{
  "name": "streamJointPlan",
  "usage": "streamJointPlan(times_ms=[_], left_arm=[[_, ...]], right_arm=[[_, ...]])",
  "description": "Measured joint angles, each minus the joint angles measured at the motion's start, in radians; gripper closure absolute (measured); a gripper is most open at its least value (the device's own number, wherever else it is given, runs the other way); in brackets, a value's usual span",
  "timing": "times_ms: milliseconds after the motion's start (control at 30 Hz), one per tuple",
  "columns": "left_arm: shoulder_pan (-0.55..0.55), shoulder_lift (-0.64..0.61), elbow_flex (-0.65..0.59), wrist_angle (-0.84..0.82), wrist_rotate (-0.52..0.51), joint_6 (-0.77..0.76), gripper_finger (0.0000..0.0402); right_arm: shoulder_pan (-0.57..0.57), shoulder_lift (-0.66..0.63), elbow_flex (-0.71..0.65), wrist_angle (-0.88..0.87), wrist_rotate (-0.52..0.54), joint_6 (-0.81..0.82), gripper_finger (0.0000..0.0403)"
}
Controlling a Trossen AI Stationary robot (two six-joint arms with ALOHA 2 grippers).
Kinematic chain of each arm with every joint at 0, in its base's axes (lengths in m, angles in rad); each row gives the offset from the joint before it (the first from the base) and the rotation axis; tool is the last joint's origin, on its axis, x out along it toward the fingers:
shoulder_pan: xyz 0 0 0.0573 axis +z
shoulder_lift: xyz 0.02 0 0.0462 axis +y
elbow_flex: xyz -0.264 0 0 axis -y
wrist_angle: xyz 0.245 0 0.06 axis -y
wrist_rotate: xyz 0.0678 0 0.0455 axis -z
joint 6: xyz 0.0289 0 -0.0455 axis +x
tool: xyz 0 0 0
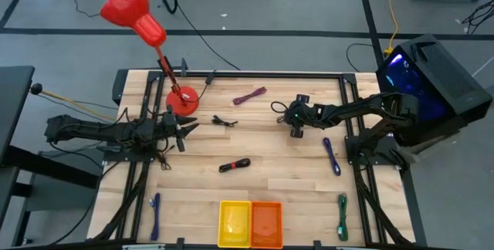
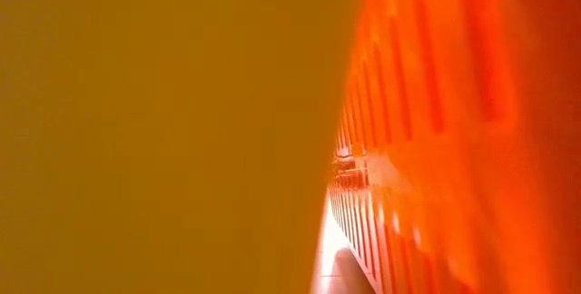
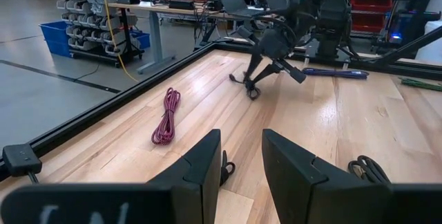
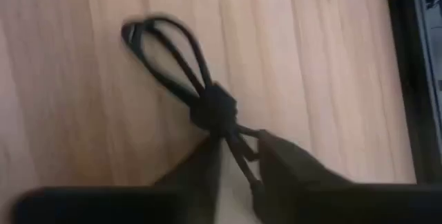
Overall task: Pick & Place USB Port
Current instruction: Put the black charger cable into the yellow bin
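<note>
Right claw [image 4: 238, 158] sits low over the wooden worktop [image 1: 262, 138] at far centre-right, its fingers closing on one end of a black bundled USB cable [image 4: 200, 92] whose loops lie on the wood just left of it. Left claw [image 3: 242, 162] rests at the left side with fingers parted, holding nothing. Yellow bin [image 1: 235, 223] and orange bin [image 1: 266, 223] stand touching at the near edge.

- My two arms [image 1: 100, 130] are dark, built of slim jointed black links.
- Left gripper [image 3: 239, 172] has two broad, flat, matte black fingers [image 3: 202, 165], wedge-shaped.
- White lettering marks the left wrist block at 7 o'clock.
- A small green light glows on the right arm [image 1: 351, 111] near its wrist.
</note>
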Motion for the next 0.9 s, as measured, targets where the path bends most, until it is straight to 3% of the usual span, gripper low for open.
streamJointPlan(times_ms=[67, 267, 367, 633, 900], left_arm=[[0.0, 0.0, 0.0, 0.0, 0.0, 0.0, 0.0289], [0.0, 0.0, 0.0, -0.001, 0.0, -0.013, 0.0289], [0.0, 0.0, 0.0, -0.009, 0.0, -0.028, 0.0289], [0.0, 0.0, 0.0, -0.015, 0.0, -0.032, 0.0289], [0.0, 0.0, 0.0, -0.015, 0.001, -0.034, 0.0289]], right_arm=[[0.0, 0.0, 0.0, -0.008, -0.015, 0.008, 0.0387], [-0.001, 0.0, 0.005, -0.022, -0.024, 0.06, 0.0397], [0.002, -0.004, 0.052, -0.122, -0.027, 0.082, 0.0399], [0.098, -0.092, 0.348, -0.41, -0.046, 0.098, 0.0401], [0.298, -0.177, 0.613, -0.492, -0.044, 0.121, 0.0402]])
